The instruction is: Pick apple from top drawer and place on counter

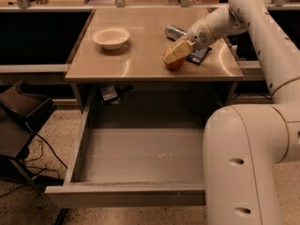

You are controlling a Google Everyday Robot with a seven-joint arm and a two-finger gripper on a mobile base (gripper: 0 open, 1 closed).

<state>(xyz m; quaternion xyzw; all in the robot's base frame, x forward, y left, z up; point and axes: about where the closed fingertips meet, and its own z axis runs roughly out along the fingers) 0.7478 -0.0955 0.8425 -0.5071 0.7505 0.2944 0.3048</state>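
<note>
The red-orange apple (174, 63) sits on the tan counter (136, 60) near its right front corner. My gripper (176, 53) reaches in from the upper right. Its cream fingers (179, 50) are opening over the top of the apple and hide its upper half. The apple's underside looks to be touching the counter. The top drawer (140, 156) is pulled fully out below the counter, and its grey floor is bare.
A white bowl (111, 36) stands at the counter's back left. A metal can (174, 31) and a dark packet (200, 56) lie just behind and right of the apple. My arm's white body (243, 163) covers the drawer's right side. A black object (23, 107) and cables are on the left floor.
</note>
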